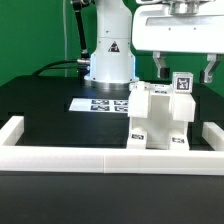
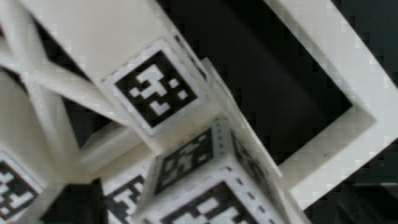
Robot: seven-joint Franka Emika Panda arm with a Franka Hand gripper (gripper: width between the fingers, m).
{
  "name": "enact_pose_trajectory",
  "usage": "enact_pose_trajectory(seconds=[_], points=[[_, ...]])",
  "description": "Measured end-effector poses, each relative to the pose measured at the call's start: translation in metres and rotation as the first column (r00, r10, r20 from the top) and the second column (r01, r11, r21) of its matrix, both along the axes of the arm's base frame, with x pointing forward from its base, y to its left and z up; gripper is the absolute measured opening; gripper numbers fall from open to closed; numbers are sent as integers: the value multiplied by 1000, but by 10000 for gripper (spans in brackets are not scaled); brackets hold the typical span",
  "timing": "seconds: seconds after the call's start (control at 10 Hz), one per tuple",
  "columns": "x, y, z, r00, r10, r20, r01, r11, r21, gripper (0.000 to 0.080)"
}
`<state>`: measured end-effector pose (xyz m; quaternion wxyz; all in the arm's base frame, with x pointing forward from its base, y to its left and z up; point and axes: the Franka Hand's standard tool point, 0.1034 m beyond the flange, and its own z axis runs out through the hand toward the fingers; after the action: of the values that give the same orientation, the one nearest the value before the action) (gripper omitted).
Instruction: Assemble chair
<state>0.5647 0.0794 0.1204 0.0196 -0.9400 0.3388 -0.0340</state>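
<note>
Claw: the gripper (image 1: 183, 68) hangs at 2 o'clock in the exterior view, jaws wide apart and clamped on nothing.
Fingers: one finger (image 1: 158, 66) stands on each side of the chair's top post. Both are apart from it, with a gap showing on either side.
Chair: the chair (image 1: 160, 122) stands upright on the table at about 4 o'clock from the exterior view's centre. It is partly built, with blocky white pieces joined, and sits just behind the front rail.
Post: the post (image 1: 183, 84) rises from the chair's 1 o'clock corner, straight under the claw, with a tag on its top end.
Tags: more small black-and-white squares sit low on the chair's front, toward 5 o'clock.
Wrist view: the chair (image 2: 196, 160) fills most of the picture, very near the camera. One large tag (image 2: 157, 86) faces the lens on a tilted block, and other tags on neighbouring faces are partly cut off.
Rail: the rail (image 1: 100, 160) runs across at 6 o'clock, with side pieces at 8 and 4 o'clock. In the wrist view the rail (image 2: 361, 60) shows beyond the chair.
Marker board: the marker board (image 1: 98, 103) lies flat near the centre, at 10 o'clock from the chair. I cannot tell whether they touch.
Table: the table (image 1: 45, 115) is black.
Arm base: the base (image 1: 108, 55) is at 12 o'clock, behind the marker board.
</note>
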Motion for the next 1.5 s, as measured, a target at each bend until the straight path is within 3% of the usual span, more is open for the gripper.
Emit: enact_pose_trajectory(seconds=[0.7, 0.8, 0.9, 1.0, 1.1, 1.5], points=[[0, -4, 0, 897, 442, -4, -441, 896, -41, 649], [0, -4, 0, 907, 422, -4, -422, 906, -39, 549], [0, -4, 0, 912, 410, -3, -410, 911, -38, 549], [0, -4, 0, 912, 410, -3, -410, 911, -38, 366], [1, -4, 0, 915, 403, -3, -402, 915, -38, 282], [0, -3, 0, 998, 69, 1, -69, 998, -7, 283]])
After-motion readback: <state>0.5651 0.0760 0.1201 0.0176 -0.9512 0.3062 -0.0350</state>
